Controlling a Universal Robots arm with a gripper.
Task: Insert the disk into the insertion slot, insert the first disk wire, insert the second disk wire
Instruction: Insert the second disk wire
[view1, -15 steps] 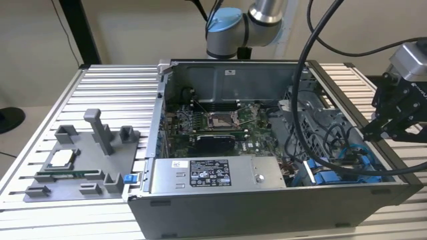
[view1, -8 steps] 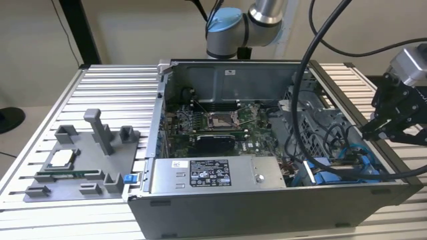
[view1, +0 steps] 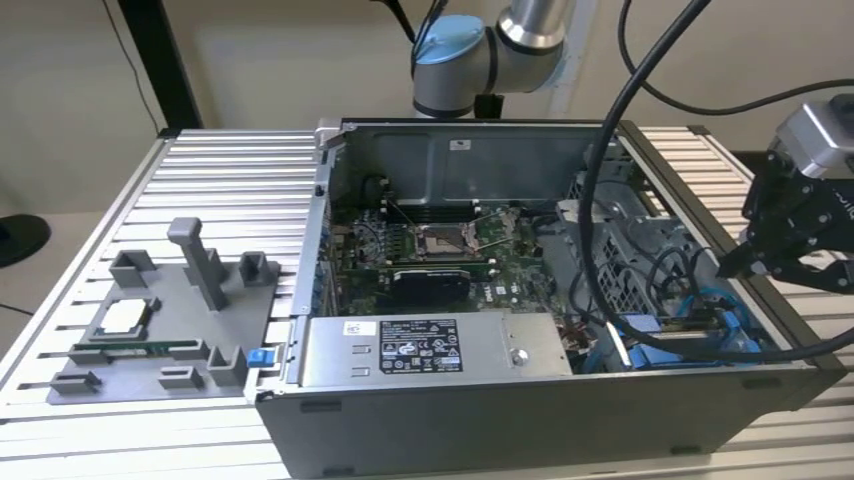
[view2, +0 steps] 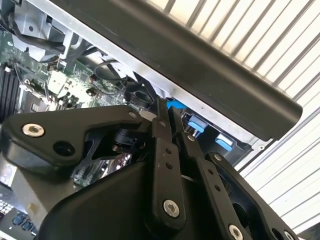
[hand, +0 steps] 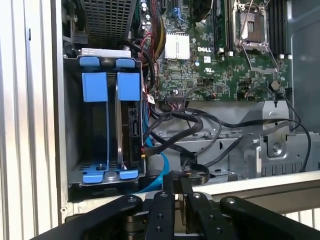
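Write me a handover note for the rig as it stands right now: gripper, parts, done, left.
Gripper: jaws shut, a black cable's end held in the fingertips, hovering over the case edge beside the insertion slot.
Disk: appears to stand in the slot by the blue rails, connector edge showing; full seating cannot be confirmed.
Wires: blue cable and other black cables lie beside the slot; whether either is plugged into the disk cannot be told.
Done: disk insertion, apparently.
Left: both disk wires, as far as shows.
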